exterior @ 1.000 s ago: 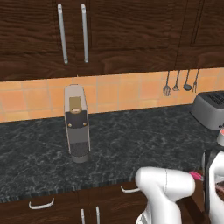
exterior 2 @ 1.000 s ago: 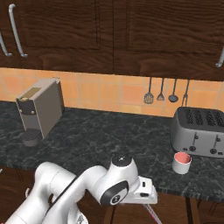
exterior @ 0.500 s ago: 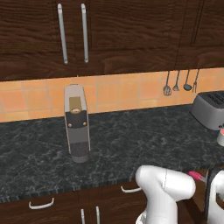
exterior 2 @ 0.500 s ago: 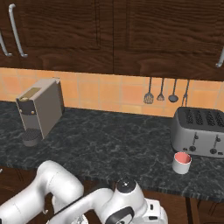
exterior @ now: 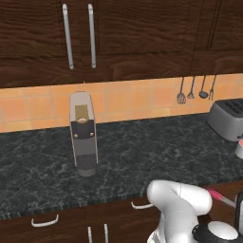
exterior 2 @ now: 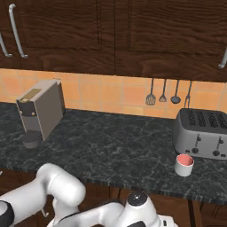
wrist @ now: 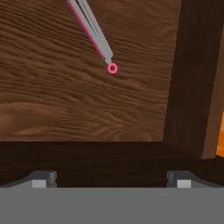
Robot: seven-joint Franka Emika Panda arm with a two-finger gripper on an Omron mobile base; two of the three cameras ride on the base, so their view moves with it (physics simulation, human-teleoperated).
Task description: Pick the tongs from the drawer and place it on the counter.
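Gripper (wrist: pixel 111 180): two light grey finger tips set wide apart at the lower edge of the hand view, holding nothing, poised over the inside of the drawer (wrist: pixel 65 109). Drawer: brown wood-grain floor, with a dark wooden wall running up the right side of the hand view and another across the bottom. Tongs (wrist: pixel 92 33): lying flat on the drawer floor, well apart from the finger tips, slim grey arms with a pink edge, ending in a small pink ring; a pink stretch of them also shows in the left base view (exterior: pixel 219 196), just past the white arm (exterior: pixel 178 199). Surface (exterior: pixel 142 156): black, grey-speckled, thick dark edge, above the drawer. On the surface: coffee machine (exterior: pixel 83 134), upright, toward the left; small white cup with pink inside (exterior 2: pixel 184 165), near the front edge on the right; grey toaster (exterior 2: pixel 202 134), just behind the cup. Orange tiled wall (exterior 2: pixel 111 95): behind the surface, carrying a row of dark hanging utensils (exterior 2: pixel 169 93). Dark wooden cupboards (exterior: pixel 78 38): above, with long metal handles.
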